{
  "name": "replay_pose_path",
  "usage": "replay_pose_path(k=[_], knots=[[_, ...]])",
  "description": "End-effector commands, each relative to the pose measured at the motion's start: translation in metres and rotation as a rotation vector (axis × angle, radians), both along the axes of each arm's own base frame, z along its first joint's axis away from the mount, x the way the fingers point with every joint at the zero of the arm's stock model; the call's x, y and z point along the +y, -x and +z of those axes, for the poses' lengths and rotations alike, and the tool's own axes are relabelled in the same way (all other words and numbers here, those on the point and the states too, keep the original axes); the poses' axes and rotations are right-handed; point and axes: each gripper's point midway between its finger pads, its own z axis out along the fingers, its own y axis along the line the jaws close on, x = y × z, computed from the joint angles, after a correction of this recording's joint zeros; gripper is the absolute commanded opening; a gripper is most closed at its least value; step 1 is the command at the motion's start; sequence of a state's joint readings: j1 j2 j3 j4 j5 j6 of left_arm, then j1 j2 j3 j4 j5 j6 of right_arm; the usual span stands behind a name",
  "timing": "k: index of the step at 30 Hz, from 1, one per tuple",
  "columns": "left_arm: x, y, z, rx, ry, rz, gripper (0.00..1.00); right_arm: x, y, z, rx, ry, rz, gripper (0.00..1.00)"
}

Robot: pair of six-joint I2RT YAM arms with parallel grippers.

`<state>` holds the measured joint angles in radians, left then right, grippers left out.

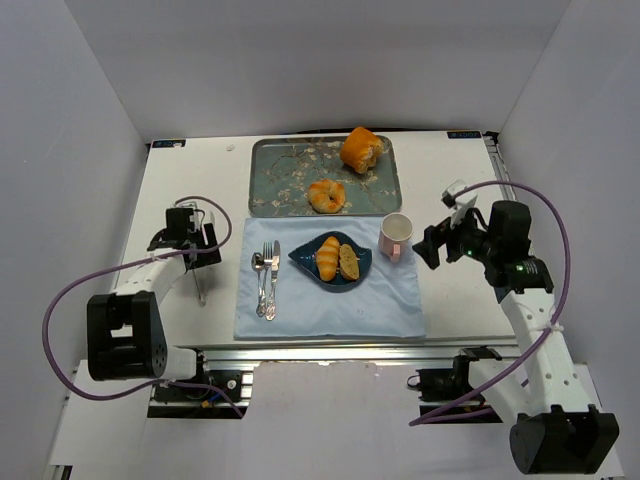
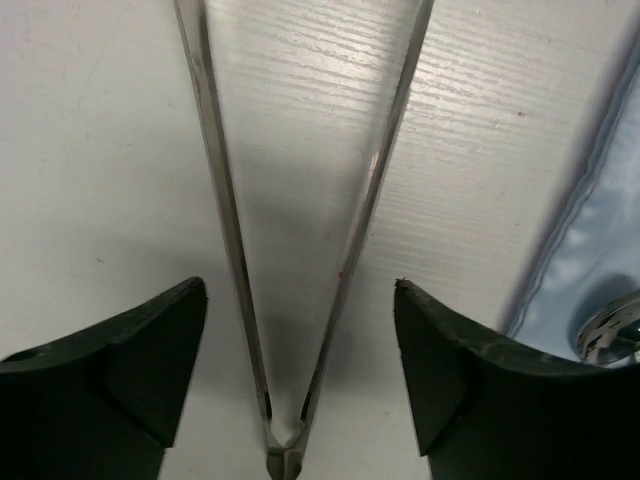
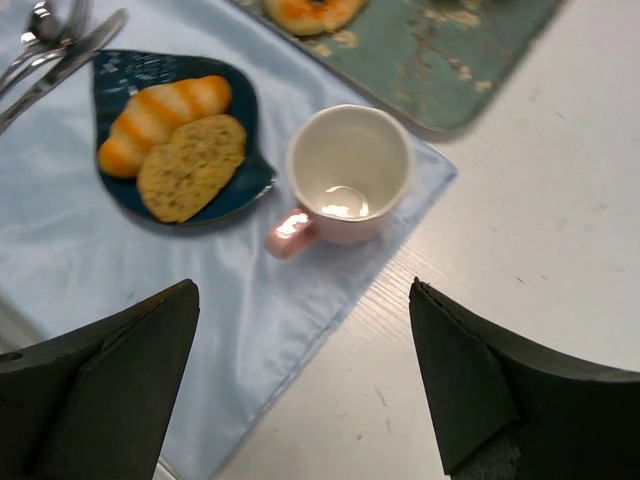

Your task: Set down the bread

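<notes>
Your stock: right gripper (image 3: 305, 340) wide and empty, one pink mug (image 3: 350, 170) just ahead, one blue plate (image 3: 120, 70) ahead-left bearing one striped roll (image 3: 165, 110) and one brown slice (image 3: 190, 165); left gripper (image 2: 300, 330) wide, one pair of tongs (image 2: 225, 200) lying loose between its fingers (image 2: 120, 370).

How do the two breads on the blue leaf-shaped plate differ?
The striped roll is golden with pale bands; the brown slice is dull and speckled. The striped roll is long and rounded; the brown slice is flatter and oval. Both lie touching on the blue plate.
</notes>
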<state>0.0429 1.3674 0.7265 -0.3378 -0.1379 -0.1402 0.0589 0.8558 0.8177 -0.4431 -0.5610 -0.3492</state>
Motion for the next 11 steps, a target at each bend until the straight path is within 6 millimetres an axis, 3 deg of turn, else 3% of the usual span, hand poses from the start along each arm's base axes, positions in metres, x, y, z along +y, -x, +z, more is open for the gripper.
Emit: replay_pose_path(k=[1,2,6,10,11], knots=[[0.001,-0.005,0.016,-0.046,0.014,0.011,0.89,-0.024,-0.026,0.03,-0.04,0.004,-0.203,0.89],[0.002,-0.005,0.018,-0.052,0.018,0.016,0.98,-0.028,-0.028,0.032,-0.046,0.014,-0.225,0.9],[0.001,-0.003,0.035,-0.09,0.036,0.029,0.98,-0.034,-0.036,0.044,-0.057,0.011,-0.275,0.89],[-0.007,-0.007,0.072,-0.208,0.105,0.07,0.98,-0.026,-0.035,0.052,-0.044,-0.024,-0.243,0.89],[-0.013,-0.008,0.09,-0.28,0.16,0.086,0.98,-0.018,-0.032,0.054,-0.045,-0.047,-0.199,0.89]])
